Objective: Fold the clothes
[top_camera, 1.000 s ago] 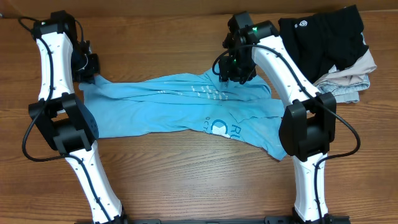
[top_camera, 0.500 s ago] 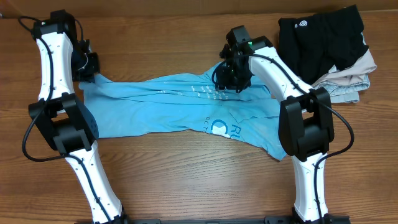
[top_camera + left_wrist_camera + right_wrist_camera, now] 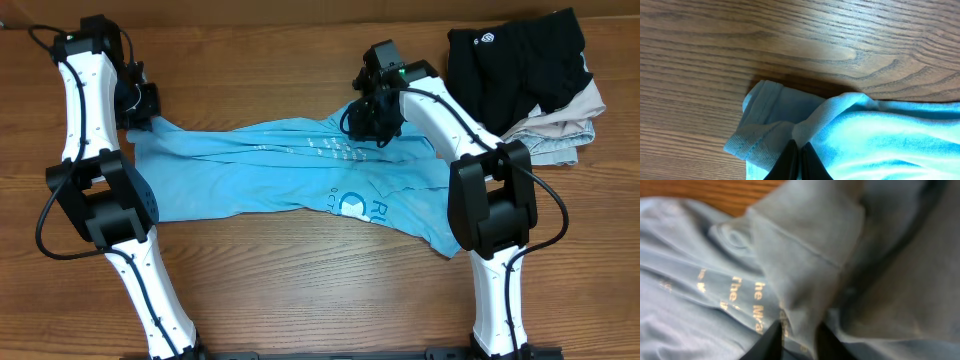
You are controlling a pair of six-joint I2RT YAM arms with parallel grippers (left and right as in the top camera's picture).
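Overhead: stretched sideways across the middle of the desk (image 3: 300, 290), wrinkled and bunched along its length, the light blue T-shirt (image 3: 270, 175). Rows of white lettering (image 3: 335, 150) near its upper middle, a larger print (image 3: 362, 207) at its lower edge. Down at the shirt's far left corner, the left end effector (image 3: 140, 125); down at the upper edge right of the middle, the right end effector (image 3: 365, 130). In the far right corner of the desk, well apart from the shirt's middle, a black garment (image 3: 510, 65) lying partly over beige and grey folded garments (image 3: 565, 135).

Left wrist: fingers of the left end effector (image 3: 798, 159) pressed together, clamped on the light blue T-shirt (image 3: 880, 135) where the cloth puckers up into a small peak. Just to the left of the pinch, a stitched sleeve hem (image 3: 757, 125) lying flat on the wood. Above it, bare desk (image 3: 790, 45).

Right wrist: blurred and very close to the cloth. Two dark fingers (image 3: 765, 345) of the right end effector (image 3: 799, 342) set narrowly on either side of a hemmed fold (image 3: 810, 245), the fold in the gap, closing but not yet clamped on the shirt. Beside the fold on the left, pale printed words (image 3: 735, 292) on the fabric. At the top left, a strip of desk.
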